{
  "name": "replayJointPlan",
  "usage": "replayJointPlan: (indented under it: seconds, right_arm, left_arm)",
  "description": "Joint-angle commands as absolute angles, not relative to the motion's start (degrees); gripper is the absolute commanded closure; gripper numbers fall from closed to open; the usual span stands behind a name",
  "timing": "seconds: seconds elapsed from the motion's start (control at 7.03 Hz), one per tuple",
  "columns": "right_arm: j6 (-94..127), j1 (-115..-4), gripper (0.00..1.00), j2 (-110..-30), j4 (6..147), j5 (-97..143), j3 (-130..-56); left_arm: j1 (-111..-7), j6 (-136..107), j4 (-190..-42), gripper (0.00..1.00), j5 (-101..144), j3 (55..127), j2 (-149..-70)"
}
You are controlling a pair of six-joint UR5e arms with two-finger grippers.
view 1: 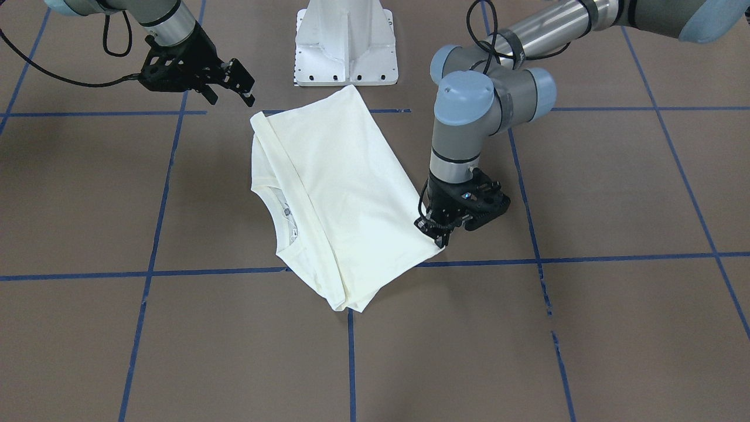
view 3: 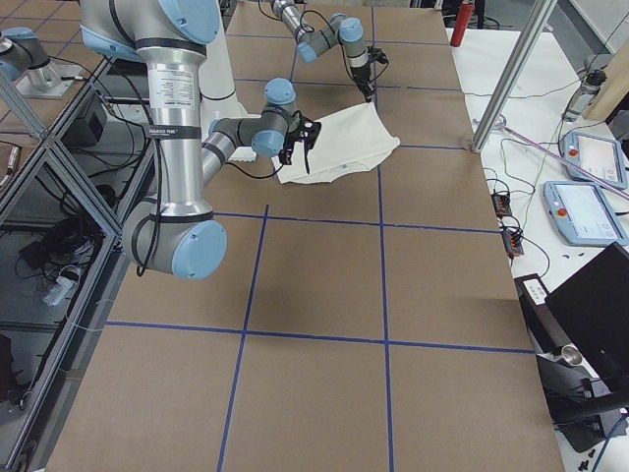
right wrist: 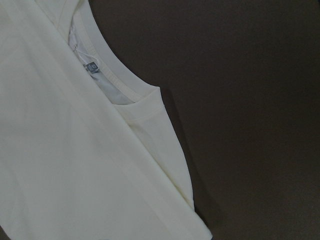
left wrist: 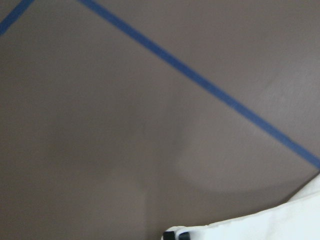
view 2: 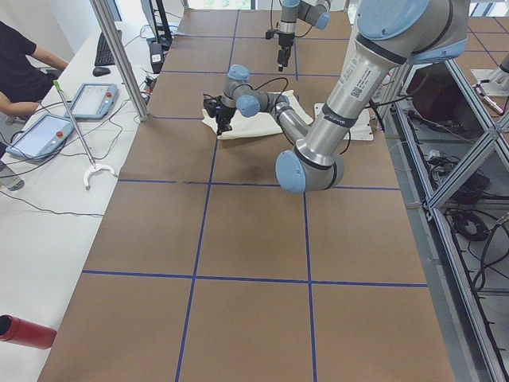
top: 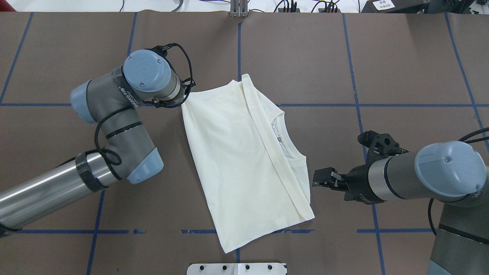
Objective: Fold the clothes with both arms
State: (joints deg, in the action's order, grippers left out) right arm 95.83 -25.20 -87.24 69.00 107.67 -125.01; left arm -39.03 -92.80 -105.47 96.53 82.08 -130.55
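The left gripper (view 1: 440, 237) is moving low above the brown table (view 1: 615, 193), its fingertips pressing together on a corner of the folded cream shirt (view 1: 345, 193). The shirt is lying plain side up and spreading away from this gripper over the blue tape lines (view 1: 586, 258) toward the white pedestal base (view 1: 345, 47). The right gripper (view 1: 231, 88) is hanging above the table with fingers spread and nothing between them, near the shirt's collar side. Beyond both grippers, across the table from the robot, a person (view 2: 20, 68) is sitting at a white desk (view 2: 48, 183) carrying two teach pendants (view 2: 87, 99), beside a metal post (view 2: 119, 60).
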Motion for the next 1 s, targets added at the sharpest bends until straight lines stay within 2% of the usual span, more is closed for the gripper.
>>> replayJointPlan:
  seconds: [0.0, 0.14, 0.43, 0.57, 0.71, 0.85]
  right_arm:
    - [95.8, -25.66, 0.0, -87.27, 68.99, 107.58, -124.63]
    - [95.8, -25.58, 0.0, -87.28, 68.99, 107.58, -124.63]
    - [95.89, -25.49, 0.0, -87.19, 68.99, 107.49, -124.54]
    - [95.8, -25.49, 0.0, -87.19, 68.99, 107.49, -124.37]
    - [95.71, -25.58, 0.0, -86.84, 69.08, 107.4, -124.1]
    - [95.28, -25.49, 0.0, -85.79, 69.34, 106.53, -122.8]
  left_arm:
    - [-41.48, -86.86, -120.08, 1.0, 94.85, 62.49, -139.7]
    - [-41.66, -85.71, -126.15, 1.0, 93.18, 57.27, -141.31]
    - [-41.75, -85.43, -127.79, 1.0, 93.08, 55.37, -141.42]
    - [-42.18, -85.26, -127.79, 0.28, 92.38, 55.37, -141.24]
    - [-43.93, -80.99, -127.53, 0.0, 92.81, 55.89, -140.63]
    - [-46.38, -80.43, -127.36, 0.0, 95.94, 59.81, -138.1]
